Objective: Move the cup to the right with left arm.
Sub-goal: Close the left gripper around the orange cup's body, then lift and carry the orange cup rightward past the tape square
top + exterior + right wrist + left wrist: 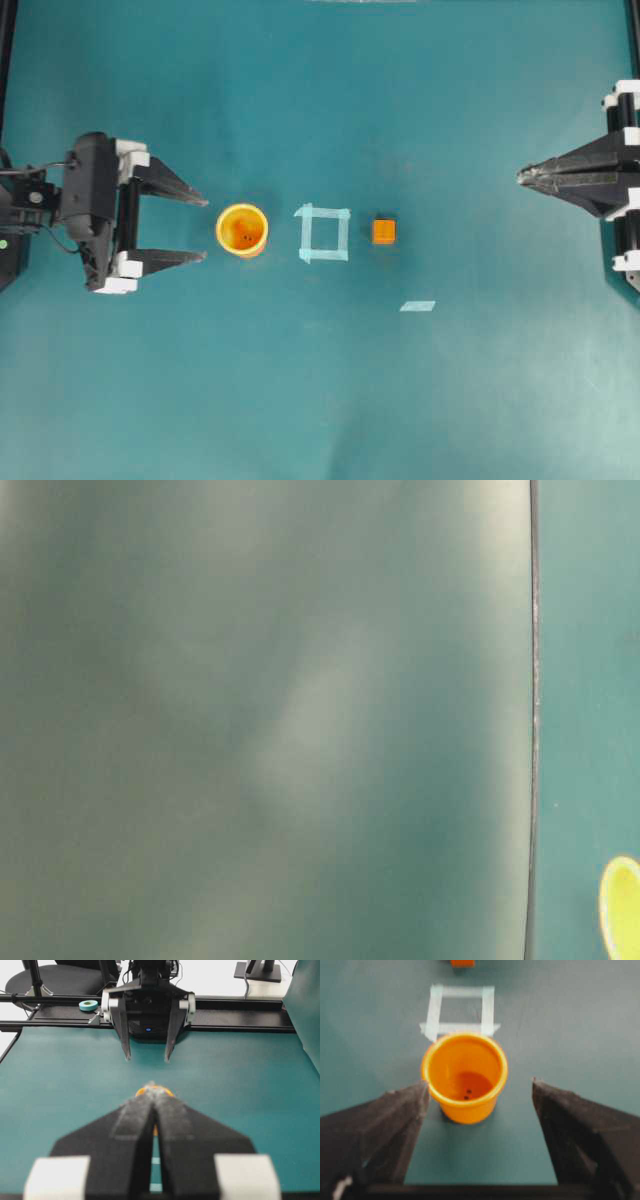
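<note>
A flat teal-green table surface (320,400) is carrying a short row of things across its middle: a small round orange plastic cup with a yellow rim (242,230) is standing upright at the left, a square outline of pale tape strips (323,233) is lying just beside it, and a small orange cube (384,232) is sitting just past the square. A single loose strip of pale tape (418,306) is lying apart from the row, nearer the lower edge of the overhead view.
</note>
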You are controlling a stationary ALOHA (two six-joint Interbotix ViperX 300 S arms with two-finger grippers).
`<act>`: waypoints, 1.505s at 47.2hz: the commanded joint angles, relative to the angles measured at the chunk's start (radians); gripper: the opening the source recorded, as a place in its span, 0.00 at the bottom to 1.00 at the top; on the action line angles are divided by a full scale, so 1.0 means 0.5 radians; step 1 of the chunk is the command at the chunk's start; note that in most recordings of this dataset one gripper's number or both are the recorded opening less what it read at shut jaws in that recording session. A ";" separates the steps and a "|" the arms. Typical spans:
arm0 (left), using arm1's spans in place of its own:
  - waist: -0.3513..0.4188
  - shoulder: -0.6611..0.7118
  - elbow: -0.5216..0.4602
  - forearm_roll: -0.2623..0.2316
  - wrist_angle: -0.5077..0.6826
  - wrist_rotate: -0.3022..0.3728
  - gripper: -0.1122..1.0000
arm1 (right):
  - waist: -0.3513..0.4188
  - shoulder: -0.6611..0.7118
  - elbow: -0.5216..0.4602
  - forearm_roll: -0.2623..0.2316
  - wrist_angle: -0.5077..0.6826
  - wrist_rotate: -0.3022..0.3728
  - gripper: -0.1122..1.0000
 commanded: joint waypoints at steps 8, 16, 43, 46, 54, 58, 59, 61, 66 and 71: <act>0.000 0.202 -0.089 0.003 -0.034 0.003 0.83 | 0.000 0.000 -0.080 -0.006 -0.009 -0.006 0.09; 0.034 0.362 -0.104 0.003 -0.077 0.000 0.84 | -0.003 0.000 -0.095 -0.006 -0.009 -0.006 0.09; 0.098 0.761 -0.276 0.000 -0.365 -0.015 0.84 | -0.003 0.000 -0.107 -0.006 -0.006 -0.025 0.09; 0.092 0.801 -0.319 0.000 -0.368 -0.015 0.84 | -0.003 0.000 -0.107 -0.006 -0.006 -0.025 0.09; 0.074 0.868 -0.396 0.000 -0.365 -0.015 0.84 | -0.003 0.000 -0.107 -0.006 -0.003 -0.025 0.09; 0.061 0.887 -0.420 0.000 -0.365 -0.015 0.83 | -0.003 0.000 -0.107 -0.006 0.003 -0.025 0.09; 0.061 0.893 -0.423 0.000 -0.362 -0.021 0.82 | -0.003 0.000 -0.107 -0.006 0.006 -0.025 0.09; 0.061 0.896 -0.426 0.000 -0.359 -0.021 0.81 | 0.000 0.000 -0.110 -0.006 0.009 -0.025 0.09; 0.061 0.893 -0.417 0.003 -0.350 -0.015 0.76 | -0.003 0.003 -0.110 -0.006 0.009 -0.025 0.09; 0.061 0.887 -0.414 0.000 -0.344 -0.015 0.73 | -0.003 0.000 -0.110 -0.006 0.009 -0.025 0.09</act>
